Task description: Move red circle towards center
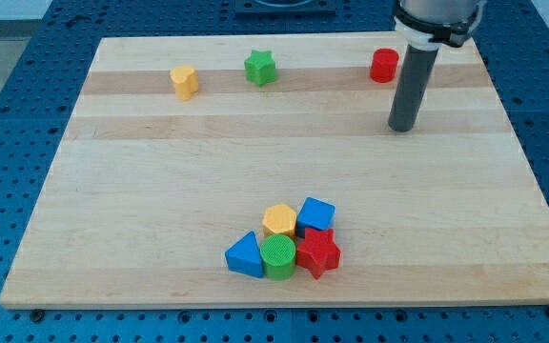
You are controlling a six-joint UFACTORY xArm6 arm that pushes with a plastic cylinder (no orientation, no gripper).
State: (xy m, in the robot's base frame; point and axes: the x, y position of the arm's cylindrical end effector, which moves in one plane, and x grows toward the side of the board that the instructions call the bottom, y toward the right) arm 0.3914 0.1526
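The red circle block (pixel 383 66) stands near the board's top edge, right of the middle. My tip (pixel 403 128) rests on the board below it and a little to the right, apart from it. The rod rises to the view's top right.
A green star (pixel 260 68) and a yellow block (pixel 185 82) stand along the top. A cluster sits near the bottom middle: blue triangle (pixel 245 255), green circle (pixel 277 257), red star (pixel 317 252), yellow hexagon (pixel 279 220), blue cube (pixel 316 212). The wooden board (pixel 112 191) lies on a blue pegboard.
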